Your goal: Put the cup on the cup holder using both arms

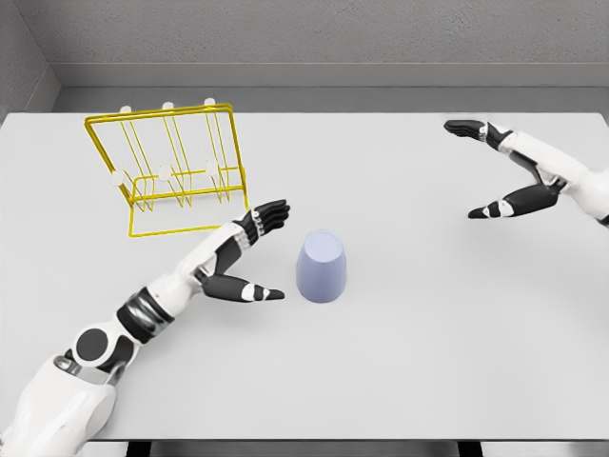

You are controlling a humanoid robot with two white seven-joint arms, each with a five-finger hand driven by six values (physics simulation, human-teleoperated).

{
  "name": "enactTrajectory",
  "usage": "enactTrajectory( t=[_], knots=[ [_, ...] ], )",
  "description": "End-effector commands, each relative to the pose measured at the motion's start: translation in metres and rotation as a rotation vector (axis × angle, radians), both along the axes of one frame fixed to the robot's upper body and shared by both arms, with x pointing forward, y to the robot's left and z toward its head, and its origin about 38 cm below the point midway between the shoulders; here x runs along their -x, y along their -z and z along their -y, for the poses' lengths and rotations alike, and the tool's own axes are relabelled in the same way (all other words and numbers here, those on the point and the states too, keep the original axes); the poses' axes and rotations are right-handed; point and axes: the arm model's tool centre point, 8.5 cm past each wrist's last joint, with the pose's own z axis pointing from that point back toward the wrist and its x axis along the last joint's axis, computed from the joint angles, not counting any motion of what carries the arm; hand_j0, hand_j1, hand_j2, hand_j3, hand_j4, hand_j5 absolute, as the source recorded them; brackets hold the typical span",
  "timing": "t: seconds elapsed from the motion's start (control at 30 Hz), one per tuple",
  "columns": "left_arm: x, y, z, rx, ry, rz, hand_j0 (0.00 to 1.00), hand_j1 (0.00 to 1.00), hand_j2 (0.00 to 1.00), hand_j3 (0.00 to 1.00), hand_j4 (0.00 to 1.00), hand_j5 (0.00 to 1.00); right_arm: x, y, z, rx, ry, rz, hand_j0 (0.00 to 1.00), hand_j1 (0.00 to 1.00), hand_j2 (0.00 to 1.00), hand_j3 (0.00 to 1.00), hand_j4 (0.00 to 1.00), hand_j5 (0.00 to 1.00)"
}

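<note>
Cup [322, 268], pale lilac and upside down, stands mid-table [400, 362] just at 3 o'clock of the spread, empty left hand [249, 257], with the yellow wire cup holder [171, 171] at 10 o'clock (white-tipped pegs) and the right hand [509, 171], fingers splayed, holding nothing, at 2 o'clock.

A bare simulated test cell: plain white table [428, 362] set against featureless grey walls [333, 33].

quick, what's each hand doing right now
Left hand: open, fingers spread, holding nothing, just left of the cup.
Right hand: open, holding nothing, far from the cup.
</note>
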Motion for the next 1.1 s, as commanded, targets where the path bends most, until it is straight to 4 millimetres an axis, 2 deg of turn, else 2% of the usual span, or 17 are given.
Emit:
enactTrajectory(
  t=[0.0,0.03,0.13,0.2,0.3,0.37,0.67,1.07],
  knots=[
    [0.002,0.005,0.008,0.013,0.012,-0.017,1.00,1.00,1.00,1.00,1.00,1.00,-0.003,0.002,0.019,0.307,0.073,0.107,1.00,1.00,1.00,1.00,1.00,1.00],
    [0.003,0.006,0.009,0.014,0.015,-0.019,1.00,1.00,1.00,1.00,1.00,1.00,-0.006,-0.004,0.020,0.250,0.142,0.178,1.00,1.00,1.00,1.00,1.00,1.00],
    [0.004,0.010,0.022,-0.012,0.023,-0.008,1.00,1.00,1.00,1.00,1.00,1.00,-0.006,0.001,0.015,0.248,0.137,0.176,1.00,1.00,1.00,1.00,1.00,1.00],
    [0.003,0.011,0.023,-0.010,0.021,-0.010,1.00,1.00,1.00,1.00,1.00,1.00,-0.005,0.008,0.011,0.249,0.126,0.164,1.00,1.00,1.00,1.00,1.00,1.00],
    [0.003,0.010,0.022,-0.010,0.020,-0.009,1.00,1.00,1.00,1.00,1.00,1.00,-0.006,0.005,0.010,0.241,0.127,0.171,1.00,1.00,1.00,1.00,1.00,1.00],
    [0.003,0.010,0.022,-0.008,0.020,-0.010,1.00,1.00,1.00,1.00,1.00,1.00,-0.014,-0.015,0.010,0.233,0.136,0.218,1.00,1.00,1.00,1.00,1.00,1.00],
    [-0.006,0.008,0.015,-0.042,0.006,-0.036,1.00,1.00,1.00,1.00,1.00,1.00,-0.014,-0.011,0.008,0.236,0.127,0.206,1.00,1.00,1.00,1.00,1.00,1.00],
    [-0.013,0.014,0.024,-0.045,0.009,-0.082,1.00,1.00,1.00,1.00,1.00,1.00,-0.013,-0.009,0.009,0.238,0.127,0.202,1.00,1.00,1.00,1.00,1.00,1.00]
  ],
)
